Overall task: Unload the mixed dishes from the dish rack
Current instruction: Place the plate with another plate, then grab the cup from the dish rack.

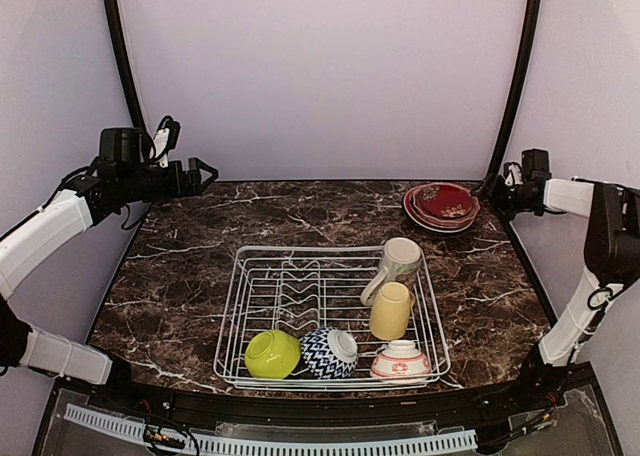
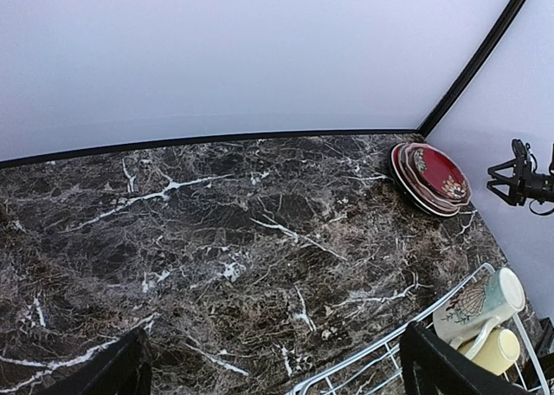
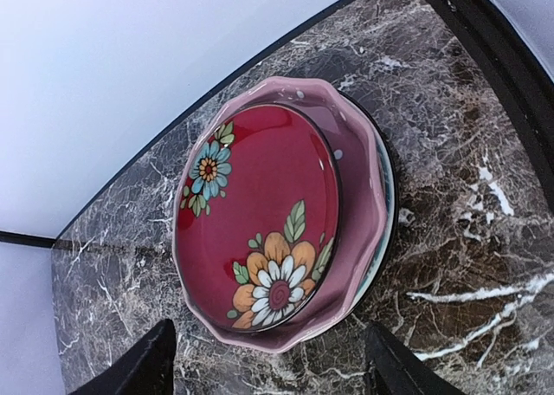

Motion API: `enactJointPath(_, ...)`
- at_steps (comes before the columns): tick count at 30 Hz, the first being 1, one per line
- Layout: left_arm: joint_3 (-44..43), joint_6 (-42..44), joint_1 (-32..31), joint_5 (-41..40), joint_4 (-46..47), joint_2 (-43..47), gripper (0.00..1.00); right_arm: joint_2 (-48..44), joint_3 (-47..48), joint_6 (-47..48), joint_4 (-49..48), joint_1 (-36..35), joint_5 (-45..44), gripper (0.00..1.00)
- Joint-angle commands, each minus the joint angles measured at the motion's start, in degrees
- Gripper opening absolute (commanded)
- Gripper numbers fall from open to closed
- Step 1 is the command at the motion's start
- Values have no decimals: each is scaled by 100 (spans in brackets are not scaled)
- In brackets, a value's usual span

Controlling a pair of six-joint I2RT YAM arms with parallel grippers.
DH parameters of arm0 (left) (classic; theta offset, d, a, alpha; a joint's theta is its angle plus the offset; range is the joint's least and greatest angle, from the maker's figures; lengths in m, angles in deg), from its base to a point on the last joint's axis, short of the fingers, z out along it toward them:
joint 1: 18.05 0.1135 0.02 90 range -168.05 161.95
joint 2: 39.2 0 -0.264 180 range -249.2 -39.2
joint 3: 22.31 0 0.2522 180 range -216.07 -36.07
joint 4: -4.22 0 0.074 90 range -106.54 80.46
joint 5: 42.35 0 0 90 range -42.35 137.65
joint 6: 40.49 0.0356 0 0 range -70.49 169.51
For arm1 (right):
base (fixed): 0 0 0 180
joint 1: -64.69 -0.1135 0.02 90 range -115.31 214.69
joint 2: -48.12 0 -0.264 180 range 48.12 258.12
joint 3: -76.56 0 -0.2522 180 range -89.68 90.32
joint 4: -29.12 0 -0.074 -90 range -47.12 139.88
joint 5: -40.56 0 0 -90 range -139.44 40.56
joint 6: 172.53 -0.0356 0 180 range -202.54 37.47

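Top view: the dish rack [image 1: 290,291] sits lower centre, holding a cream mug [image 1: 400,259], a yellow mug [image 1: 391,311] and three bowls [image 1: 328,353]. The stacked plates [image 1: 441,206] lie upper right. The left gripper [image 1: 205,173], upper left, gapes empty. The right gripper [image 1: 497,191] is too small to judge here.

Left wrist: the stacked plates show at upper right, and the rack's corner, cut off at lower right.

Right wrist: the right gripper's dark fingers [image 3: 160,365] stand apart, holding nothing. A red flowered plate [image 3: 260,222] hides most of the stack beneath it.

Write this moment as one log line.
plates stacked at far right | rack holds cream mug, yellow mug, three bowls | left gripper open, empty | right gripper open near plates
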Motion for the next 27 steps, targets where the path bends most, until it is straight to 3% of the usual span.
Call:
enactJointPath(1, 92, -45, -42, 110, 19, 71, 99, -317, -200, 389, 61, -150, -70, 76)
enactJointPath(11, 89, -46, -52, 92, 20, 52, 99, -766, 53, 1233, 750, -1257, -754, 87)
enactJointPath(17, 107, -95, -88, 142, 36, -24, 99, -1429, 9, 1801, 1003, -2127, -951, 98)
enactJointPath(27, 108, -58, -144, 103, 45, 6, 99, -2075, 228, 2602, 1852, -3345, -612, 99)
